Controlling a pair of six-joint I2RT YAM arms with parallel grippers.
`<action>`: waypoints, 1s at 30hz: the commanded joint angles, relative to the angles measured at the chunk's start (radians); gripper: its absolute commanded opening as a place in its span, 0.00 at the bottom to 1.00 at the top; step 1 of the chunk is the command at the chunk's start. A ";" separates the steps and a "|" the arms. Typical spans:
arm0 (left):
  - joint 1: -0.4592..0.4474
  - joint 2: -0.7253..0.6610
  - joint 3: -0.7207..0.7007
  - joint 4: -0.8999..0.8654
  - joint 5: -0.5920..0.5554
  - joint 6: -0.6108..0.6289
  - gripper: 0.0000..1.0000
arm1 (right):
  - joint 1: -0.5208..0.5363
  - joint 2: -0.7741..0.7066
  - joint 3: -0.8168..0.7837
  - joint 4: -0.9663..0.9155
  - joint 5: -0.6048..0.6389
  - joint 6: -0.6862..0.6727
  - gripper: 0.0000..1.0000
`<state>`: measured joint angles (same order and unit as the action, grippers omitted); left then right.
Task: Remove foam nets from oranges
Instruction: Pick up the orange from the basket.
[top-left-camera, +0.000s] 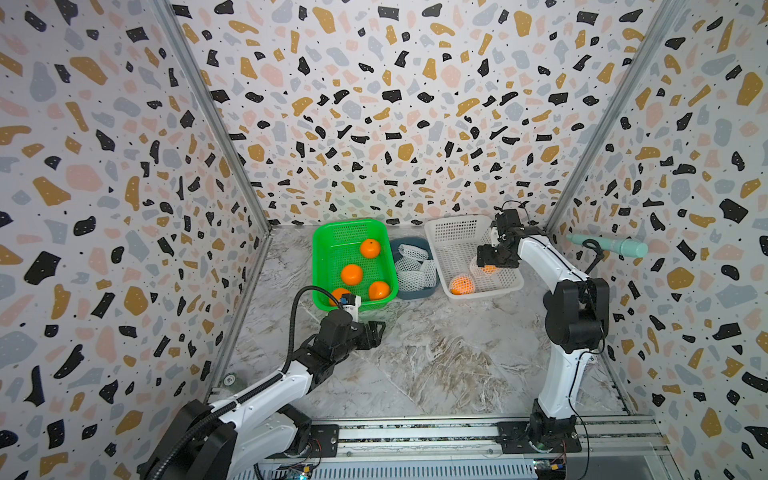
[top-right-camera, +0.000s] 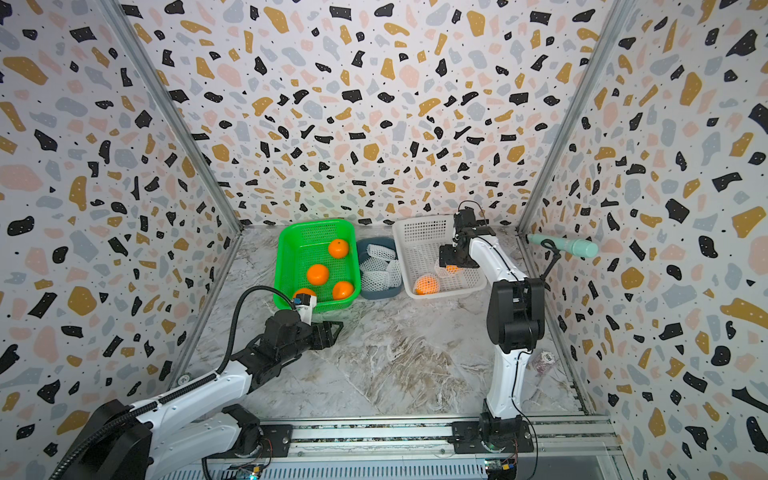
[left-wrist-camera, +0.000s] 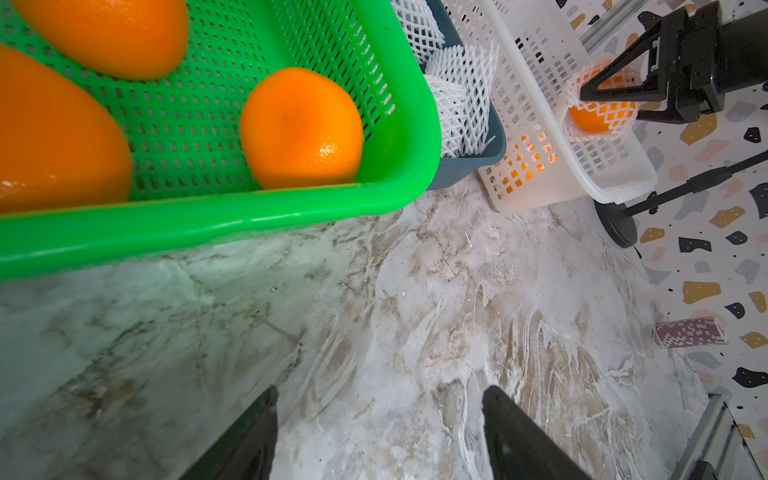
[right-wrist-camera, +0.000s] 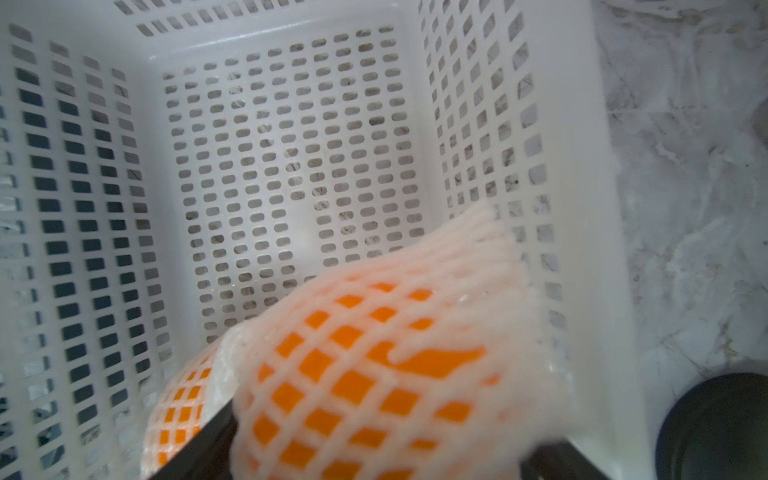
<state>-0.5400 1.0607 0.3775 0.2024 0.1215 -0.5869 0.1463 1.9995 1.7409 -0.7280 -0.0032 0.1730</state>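
**A:** ok what's the layout here, biggest stuff first?

**B:** Marbled surface (top-left-camera: 415, 357) boxed in by speckled walls (top-left-camera: 374, 124). The left arm (top-left-camera: 266, 395) reaches in low from the near left. The right arm (top-left-camera: 559, 374) stands tall on the right and bends over toward the back. Along the back there's a green basket (top-left-camera: 345, 232) on the left and a white basket (top-left-camera: 457, 230) on the right. A smaller blue-grey bin (top-left-camera: 417, 293) is squeezed between them.

**A:** and the fruit?

**B:** Four bare oranges (top-left-camera: 351, 274) sit in the green basket, and one is half hidden behind the left wrist in both top views. The bin holds a heap of empty white foam nets (top-left-camera: 415, 268). The white basket has the two wrapped ones. There's a netted orange (right-wrist-camera: 374, 374) near its right wall, and a second netted orange (top-left-camera: 461, 286) lying at the near corner.

**A:** jaws?

**B:** The right jaws are down inside the white basket, clamped on either side of that netted orange. In the right wrist view the mesh fills the whole gap between them. It's blurry though, so I can't tell if the fruit is off the basket floor. The left jaws are spread wide with nothing between them. They hover over bare surface just in front of the green basket's near rim, not touching it.
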 joint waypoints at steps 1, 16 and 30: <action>-0.005 -0.005 0.015 0.014 0.000 0.015 0.78 | 0.006 -0.072 0.044 -0.024 0.011 -0.015 0.83; -0.005 0.002 0.019 0.020 0.004 0.014 0.78 | 0.025 -0.114 0.075 -0.047 0.003 -0.032 0.83; -0.005 -0.006 0.024 0.025 0.006 0.015 0.78 | 0.206 -0.254 -0.025 -0.037 0.008 -0.029 0.83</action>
<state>-0.5400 1.0611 0.3779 0.2031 0.1223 -0.5869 0.3115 1.7973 1.7435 -0.7490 -0.0029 0.1471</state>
